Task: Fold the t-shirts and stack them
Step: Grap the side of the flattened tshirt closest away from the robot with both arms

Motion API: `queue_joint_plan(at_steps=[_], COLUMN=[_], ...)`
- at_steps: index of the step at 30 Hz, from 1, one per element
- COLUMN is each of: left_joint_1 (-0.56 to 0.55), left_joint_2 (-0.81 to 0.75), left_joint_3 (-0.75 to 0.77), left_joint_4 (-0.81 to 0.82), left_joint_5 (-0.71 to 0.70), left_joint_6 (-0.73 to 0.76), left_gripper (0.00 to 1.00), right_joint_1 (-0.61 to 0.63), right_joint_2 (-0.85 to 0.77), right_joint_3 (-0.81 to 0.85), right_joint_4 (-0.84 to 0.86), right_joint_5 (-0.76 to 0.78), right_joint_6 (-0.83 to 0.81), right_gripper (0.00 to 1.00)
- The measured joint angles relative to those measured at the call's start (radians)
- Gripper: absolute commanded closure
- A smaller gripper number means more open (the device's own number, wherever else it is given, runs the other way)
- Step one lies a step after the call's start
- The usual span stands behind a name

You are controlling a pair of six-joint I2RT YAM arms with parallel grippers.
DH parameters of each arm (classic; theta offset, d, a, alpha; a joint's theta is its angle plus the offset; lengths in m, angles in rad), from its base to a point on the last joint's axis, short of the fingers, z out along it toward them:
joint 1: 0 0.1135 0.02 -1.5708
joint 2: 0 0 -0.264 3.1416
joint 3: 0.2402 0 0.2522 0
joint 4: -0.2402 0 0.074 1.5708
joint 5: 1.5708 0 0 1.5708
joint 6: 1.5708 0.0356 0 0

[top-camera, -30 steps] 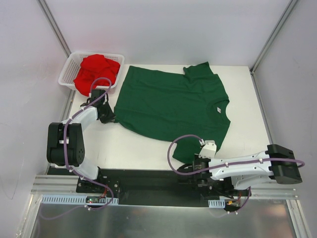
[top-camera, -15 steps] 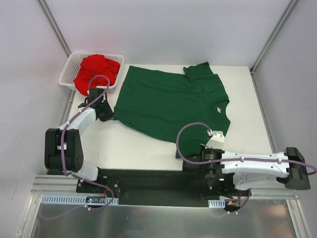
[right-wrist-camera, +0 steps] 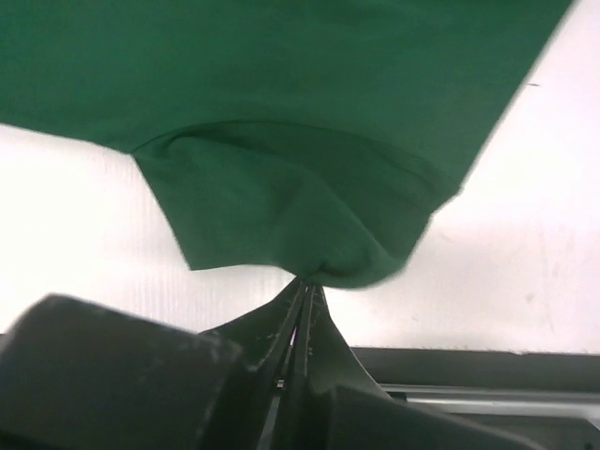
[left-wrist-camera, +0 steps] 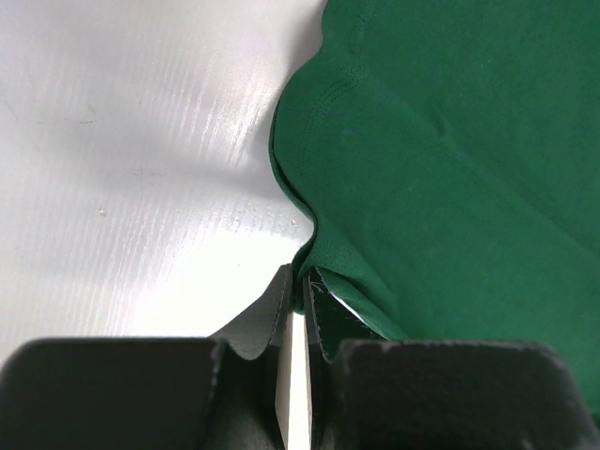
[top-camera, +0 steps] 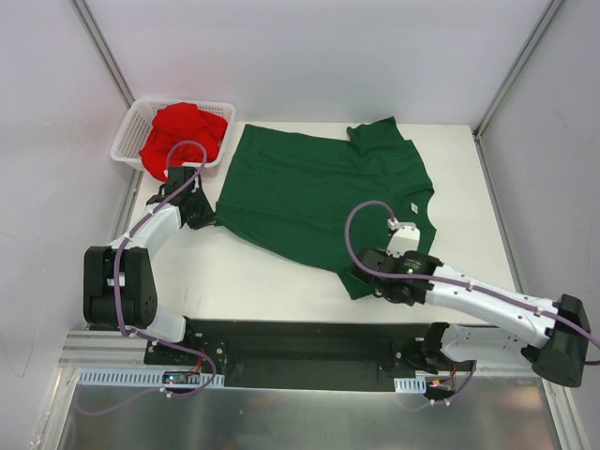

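A dark green t-shirt (top-camera: 319,192) lies spread across the white table (top-camera: 234,272). My left gripper (top-camera: 212,219) is shut on the shirt's near-left hem corner, and the left wrist view shows the green t-shirt (left-wrist-camera: 450,169) pinched at the left gripper (left-wrist-camera: 301,279). My right gripper (top-camera: 367,277) is shut on the near-right corner, lifting it into a small fold. The right wrist view shows that corner of the green t-shirt (right-wrist-camera: 300,216) bunched at the right gripper (right-wrist-camera: 306,283). A bright red t-shirt (top-camera: 183,136) sits crumpled in the basket.
The white mesh basket (top-camera: 133,120) stands at the table's far-left corner. Metal frame posts (top-camera: 511,70) and white walls close in the back and sides. A black base plate (top-camera: 281,342) runs along the near edge.
The right arm has moved up and a little forward, lifting the shirt's near-right corner off the table. The left gripper has stayed in place with its corner.
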Motion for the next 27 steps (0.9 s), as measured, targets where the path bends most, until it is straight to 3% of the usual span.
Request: queue_joint_plan(at_steps=[12, 19, 27], left_joint_1=[0.000, 0.000, 0.000], left_joint_2=[-0.013, -0.013, -0.013], left_joint_3=[0.000, 0.000, 0.000], left_joint_4=[-0.004, -0.003, -0.004], left_joint_5=[0.000, 0.000, 0.016], left_joint_6=[0.000, 0.000, 0.000], left_gripper=[1.00, 1.00, 1.00], right_joint_1=[-0.024, -0.021, 0.024], right_joint_2=[0.317, 0.350, 0.264], right_joint_3=[-0.016, -0.023, -0.002], right_joint_4=[0.332, 0.377, 0.294], right_joint_5=[-0.204, -0.227, -0.198], right_joint_6=[-0.191, -0.204, -0.187], right_gripper=[0.99, 0.71, 0.68])
